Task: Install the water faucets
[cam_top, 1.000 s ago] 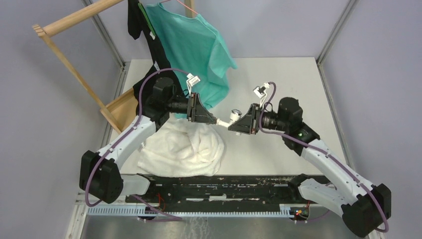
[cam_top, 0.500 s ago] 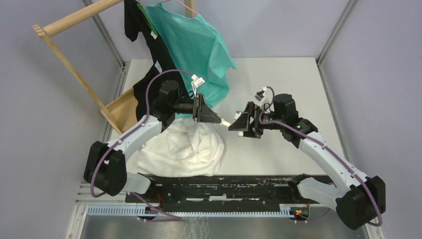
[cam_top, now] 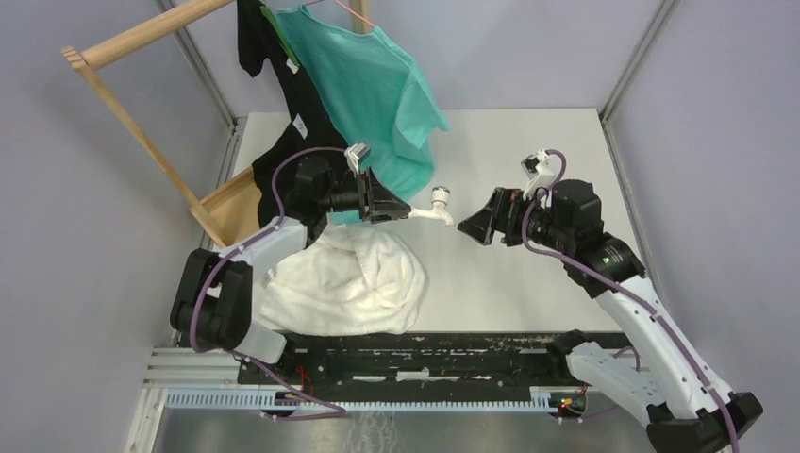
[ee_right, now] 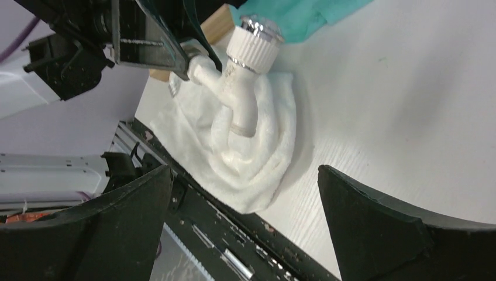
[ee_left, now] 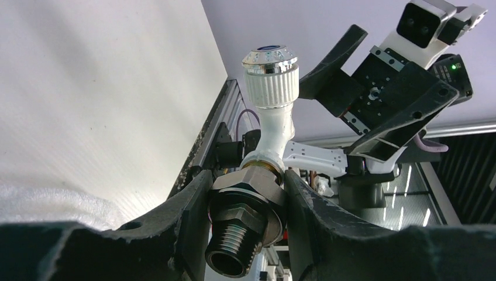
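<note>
The water faucet is a white plastic spout with a ribbed knob, chrome-capped with a blue dot. It hangs in the air above the table. My left gripper is shut on the silver hex part of its threaded metal fitting, which points toward the left wrist camera between the fingers. The spout sticks out past the left fingers toward the right gripper. My right gripper stands wide open a short way to the faucet's right, apart from it, with nothing between its fingers.
A crumpled white towel lies under the left arm. A teal shirt and a black garment hang from a wooden rack at the back left. A black rail runs along the near edge.
My right gripper has opened, let go of the faucet and drawn back to the right. The left gripper keeps the faucet and has turned it, knob now toward the back.
</note>
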Controlling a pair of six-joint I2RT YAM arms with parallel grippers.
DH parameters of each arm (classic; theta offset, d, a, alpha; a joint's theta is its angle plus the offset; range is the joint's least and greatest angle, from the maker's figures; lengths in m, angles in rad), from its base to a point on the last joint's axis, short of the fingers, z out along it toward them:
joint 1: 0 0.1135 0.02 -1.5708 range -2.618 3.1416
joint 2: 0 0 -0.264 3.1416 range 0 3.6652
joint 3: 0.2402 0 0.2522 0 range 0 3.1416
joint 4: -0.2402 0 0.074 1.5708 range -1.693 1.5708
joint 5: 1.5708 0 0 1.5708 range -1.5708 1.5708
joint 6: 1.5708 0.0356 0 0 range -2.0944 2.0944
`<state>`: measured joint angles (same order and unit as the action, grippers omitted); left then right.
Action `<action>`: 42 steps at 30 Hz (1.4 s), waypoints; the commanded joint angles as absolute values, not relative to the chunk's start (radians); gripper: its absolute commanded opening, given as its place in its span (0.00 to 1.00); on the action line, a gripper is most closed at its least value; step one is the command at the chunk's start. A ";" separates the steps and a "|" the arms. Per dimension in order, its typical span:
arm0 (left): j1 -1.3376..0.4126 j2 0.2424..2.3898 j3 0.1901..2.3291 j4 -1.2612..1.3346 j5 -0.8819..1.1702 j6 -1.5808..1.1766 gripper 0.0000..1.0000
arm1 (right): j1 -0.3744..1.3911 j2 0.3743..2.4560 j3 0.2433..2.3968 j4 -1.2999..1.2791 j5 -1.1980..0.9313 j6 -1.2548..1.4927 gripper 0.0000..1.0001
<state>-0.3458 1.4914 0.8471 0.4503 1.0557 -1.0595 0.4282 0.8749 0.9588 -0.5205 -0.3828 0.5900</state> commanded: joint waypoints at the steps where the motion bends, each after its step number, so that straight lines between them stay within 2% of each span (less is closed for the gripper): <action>1: -0.348 1.425 0.902 0.413 1.017 -1.103 0.03 | 0.426 0.949 0.970 -0.311 -0.338 0.691 1.00; 4: -0.348 1.406 0.902 0.391 1.001 -1.100 0.03 | 0.425 1.032 0.991 -0.271 -0.364 0.845 0.98; 8: -0.348 1.385 0.884 0.391 0.983 -1.107 0.03 | 0.426 1.103 0.832 0.087 -0.462 1.157 0.98; 11: -0.348 1.381 0.870 0.397 0.979 -1.108 0.03 | 0.427 1.172 0.806 0.180 -0.559 1.209 0.97; 13: -0.347 1.384 0.867 0.391 0.975 -1.100 0.03 | 0.427 1.182 0.768 0.257 -0.610 1.214 0.91; 15: -0.347 1.383 0.870 0.379 0.963 -1.090 0.03 | 0.435 1.169 0.768 0.257 -0.629 1.193 0.90; 19: -0.348 1.340 0.860 0.376 0.916 -1.030 0.03 | 0.462 1.164 0.883 0.086 -0.552 1.116 0.86; 20: -0.348 1.337 0.859 0.385 0.920 -1.020 0.03 | 0.464 1.180 0.904 0.087 -0.550 1.122 0.82; 21: -0.347 1.336 0.859 0.395 0.927 -1.014 0.03 | 0.464 1.200 0.916 0.099 -0.550 1.146 0.61; 22: -0.348 1.337 0.857 0.401 0.928 -1.005 0.03 | 0.464 1.222 0.920 0.119 -0.556 1.180 0.26; 23: -0.348 1.335 0.857 0.399 0.917 -0.991 0.03 | 0.463 1.234 0.921 0.117 -0.557 1.220 0.04; 25: -0.350 1.329 0.854 0.396 0.899 -0.937 0.03 | 0.463 1.236 0.899 0.126 -0.551 1.299 0.01; 31: -0.356 1.310 0.847 0.415 0.938 -0.794 0.03 | 0.462 1.208 0.717 0.277 -0.497 1.623 0.00; 37: -0.356 1.296 0.812 0.499 0.969 -0.782 0.03 | 0.460 1.169 0.574 0.405 -0.466 1.905 0.01; 38: -0.355 1.302 0.814 0.500 0.972 -0.793 0.03 | 0.456 1.155 0.574 0.388 -0.461 1.887 0.11; 40: -0.356 1.314 0.817 0.501 0.974 -0.820 0.03 | 0.445 1.121 0.614 0.276 -0.467 1.768 0.43; 42: -0.357 1.324 0.821 0.489 0.963 -0.846 0.03 | 0.439 1.098 0.739 0.016 -0.474 1.473 0.89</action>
